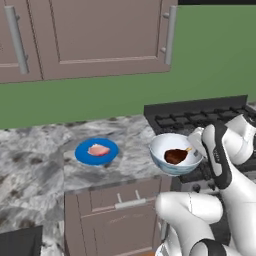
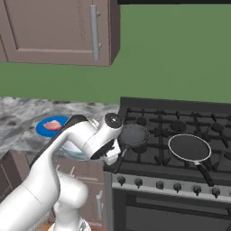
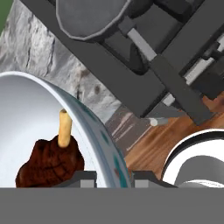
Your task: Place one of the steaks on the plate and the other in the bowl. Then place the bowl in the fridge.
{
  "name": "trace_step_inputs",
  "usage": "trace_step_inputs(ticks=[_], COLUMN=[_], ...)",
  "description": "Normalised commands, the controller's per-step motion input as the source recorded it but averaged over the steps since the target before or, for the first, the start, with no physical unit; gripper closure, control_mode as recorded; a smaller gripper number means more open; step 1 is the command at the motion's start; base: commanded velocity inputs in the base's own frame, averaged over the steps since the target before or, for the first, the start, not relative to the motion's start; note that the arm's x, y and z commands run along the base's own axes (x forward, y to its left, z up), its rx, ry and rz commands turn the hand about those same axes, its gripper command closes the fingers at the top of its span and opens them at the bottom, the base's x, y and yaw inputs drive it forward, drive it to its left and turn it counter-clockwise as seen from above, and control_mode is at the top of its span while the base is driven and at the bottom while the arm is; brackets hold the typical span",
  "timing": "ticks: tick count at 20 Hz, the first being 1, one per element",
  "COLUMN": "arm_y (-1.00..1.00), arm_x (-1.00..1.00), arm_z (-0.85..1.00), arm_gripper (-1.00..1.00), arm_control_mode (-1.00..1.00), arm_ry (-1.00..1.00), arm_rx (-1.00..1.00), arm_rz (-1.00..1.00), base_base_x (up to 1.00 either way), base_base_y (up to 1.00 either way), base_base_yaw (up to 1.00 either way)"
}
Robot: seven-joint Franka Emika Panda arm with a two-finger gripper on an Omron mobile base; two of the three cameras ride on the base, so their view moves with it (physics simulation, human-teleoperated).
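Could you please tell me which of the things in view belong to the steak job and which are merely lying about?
Belong:
pale steak on the blue plate
dark steak in the bowl
gripper, shut on the bowl's rim

Lying about:
two black pans on the stove
brown cabinets

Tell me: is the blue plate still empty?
No, the pale pink steak lies on the blue plate on the counter.

Bare counter (image 1: 35, 165) lower left; plate (image 1: 96, 151) mid-frame, pans (image 2: 189, 148) right on stove, cabinets (image 1: 90, 35) overhead.
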Motion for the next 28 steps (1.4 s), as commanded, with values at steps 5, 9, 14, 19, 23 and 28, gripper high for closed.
trace_step_inputs(ticks=[5, 9, 14, 19, 23, 28], arm_y=[0.0, 0.0, 0.0, 0.0, 0.0, 0.0], arm_x=[0.0, 0.0, 0.0, 0.0, 0.0, 0.0], arm_z=[0.0, 0.0, 0.0, 0.0, 0.0, 0.0], arm_gripper=[1.0, 1.0, 1.0, 1.0, 1.0, 1.0], arm_control_mode=[1.0, 1.0, 1.0, 1.0, 1.0, 1.0], arm_ry=[0.0, 0.0, 0.0, 0.0, 0.0, 0.0], arm_rx=[0.0, 0.0, 0.0, 0.0, 0.0, 0.0], arm_rz=[0.0, 0.0, 0.0, 0.0, 0.0, 0.0], base_base_x=[-0.77, -0.32, 0.0, -0.01, -0.01, -0.02], base_base_y=[-0.84, -1.0, -1.0, -1.0, -1.0, -1.0], base_base_yaw=[-0.26, -0.45, -0.55, -0.45, -0.4, -0.34])
